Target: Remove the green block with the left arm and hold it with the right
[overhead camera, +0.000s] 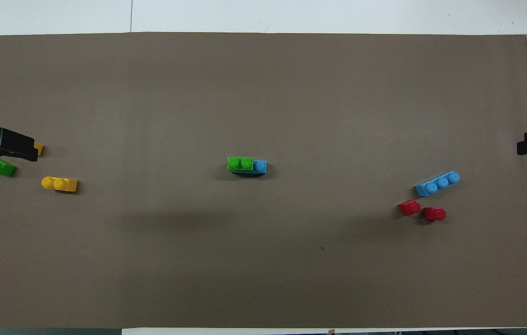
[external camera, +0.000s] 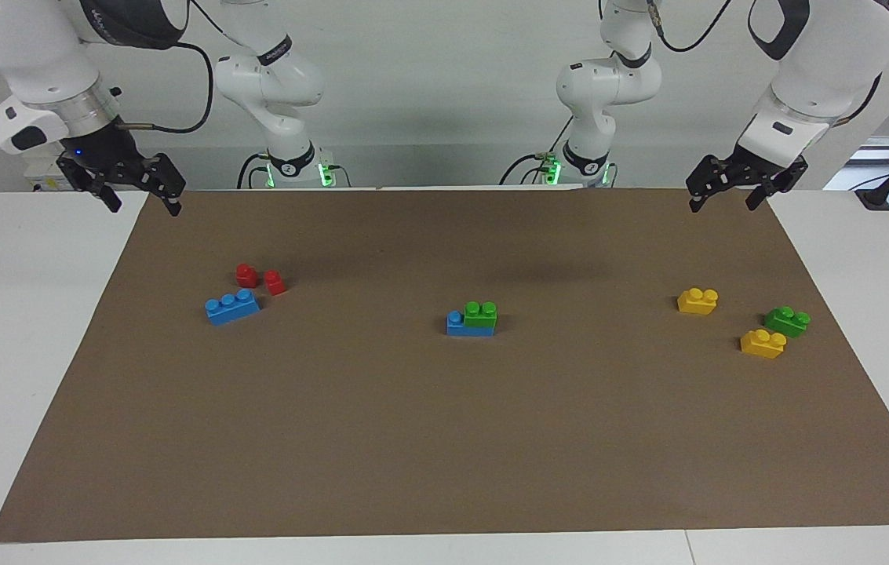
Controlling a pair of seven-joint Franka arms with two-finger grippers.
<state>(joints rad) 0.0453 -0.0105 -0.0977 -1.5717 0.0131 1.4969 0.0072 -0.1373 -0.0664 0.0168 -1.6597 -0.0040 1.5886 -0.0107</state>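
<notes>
The left arm's small black gripper (external camera: 729,191) is held raised over the middle of the brown paper mat's short edge at its own end of the table, fingers spread apart and empty, the white wrist bent downward. The right arm's black gripper (external camera: 140,191), below a shiny silver wrist ring, is likewise hung open and empty over the middle of the mat's other short edge. Well apart from both grippers, at the mat's middle, the small bright-green two-stud plastic brick (external camera: 481,314) is seated on one end of a blue three-stud plastic brick (external camera: 469,325), one blue stud left uncovered. A second green two-stud brick (external camera: 787,321) is seen between two yellow two-stud bricks (external camera: 697,300) below the left gripper.
</notes>
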